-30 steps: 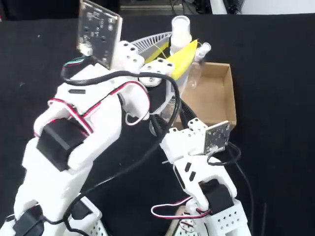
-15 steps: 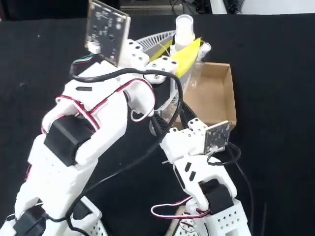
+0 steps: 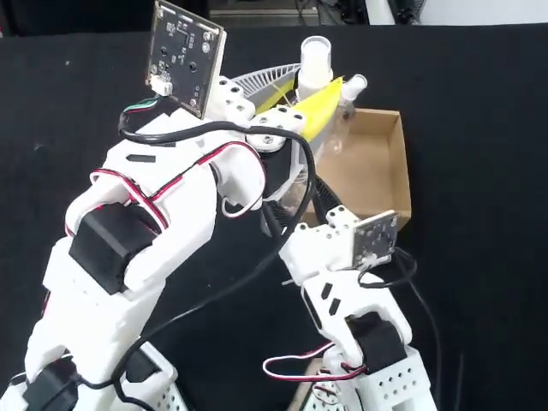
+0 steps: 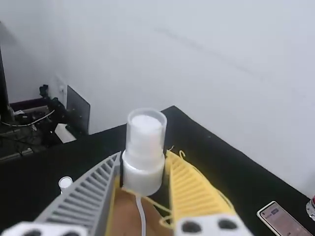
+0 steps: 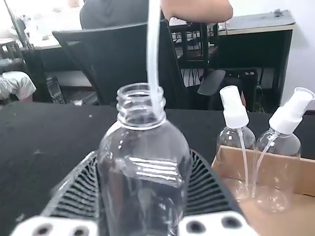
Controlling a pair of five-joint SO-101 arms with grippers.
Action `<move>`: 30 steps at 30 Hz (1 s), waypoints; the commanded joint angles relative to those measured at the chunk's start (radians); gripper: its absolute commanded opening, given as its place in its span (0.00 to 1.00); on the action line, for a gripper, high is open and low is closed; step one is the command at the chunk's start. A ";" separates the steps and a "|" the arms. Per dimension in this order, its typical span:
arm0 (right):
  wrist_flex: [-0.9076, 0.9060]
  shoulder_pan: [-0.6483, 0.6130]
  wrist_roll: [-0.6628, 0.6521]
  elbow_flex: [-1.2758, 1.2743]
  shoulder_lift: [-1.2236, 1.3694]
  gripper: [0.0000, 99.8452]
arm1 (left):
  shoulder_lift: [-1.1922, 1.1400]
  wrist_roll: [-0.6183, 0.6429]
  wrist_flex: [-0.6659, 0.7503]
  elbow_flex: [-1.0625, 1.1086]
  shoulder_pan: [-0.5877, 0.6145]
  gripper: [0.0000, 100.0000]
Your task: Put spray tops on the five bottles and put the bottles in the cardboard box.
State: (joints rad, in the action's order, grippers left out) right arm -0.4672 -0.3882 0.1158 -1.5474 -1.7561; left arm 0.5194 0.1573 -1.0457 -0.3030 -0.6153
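1. Grip state, left: the left hand [image 4: 142,160] is closed on the spray top [image 4: 144,142]. One grey finger and one yellow finger clamp the white collar, and the capped nozzle stands above them.
2. Grip state, right: the right hand [image 5: 143,155] is closed round the open bottle [image 5: 142,177]. Its black ribbed fingers sit on the body below the shoulder, leaving the upright neck free.
3. Relation of parts: the dip tube [image 5: 153,49] hangs down from above, and its lower end is inside the neck of the open bottle. The collar is not yet seated on the neck.
4. Handling, spray top: judged light, rigid and smooth.
   - Take hold at the collar, as now, not at the nozzle.
   - The dip tube looks thin and flexible, so it will likely bend or catch on the neck rim if lowered off-axis.
5. Handling, open bottle: judged empty, light and thin-walled, with a slick surface.
   - A hold on the body below the shoulder suits it.
   - Too much squeeze may dent the wall, and too little may let the bottle turn while the collar is seated.
6. Surroundings: the cardboard box [image 5: 290,172] stands just beside the held bottle on the black tabletop [image 3: 479,103]. Inside it, upright and side by side, are the first capped bottle [image 5: 235,147] and the second capped bottle [image 5: 283,147].
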 commanded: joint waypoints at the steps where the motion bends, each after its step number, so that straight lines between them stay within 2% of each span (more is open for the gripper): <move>1: -0.011 -0.003 -0.028 0.008 -0.019 0.01 | 0.005 0.003 0.000 -0.059 0.004 0.03; 12: -0.011 -0.003 -0.028 0.007 -0.019 0.01 | 0.005 0.003 -0.002 -0.079 0.099 0.03; 30: -0.011 -0.003 -0.031 0.005 -0.019 0.01 | 0.005 0.006 -0.034 -0.013 0.030 0.03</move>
State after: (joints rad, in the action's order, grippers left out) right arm -0.4749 -0.3882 0.0974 -1.5489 -1.7545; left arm 0.5178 0.1588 -1.0733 -0.3138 -0.5754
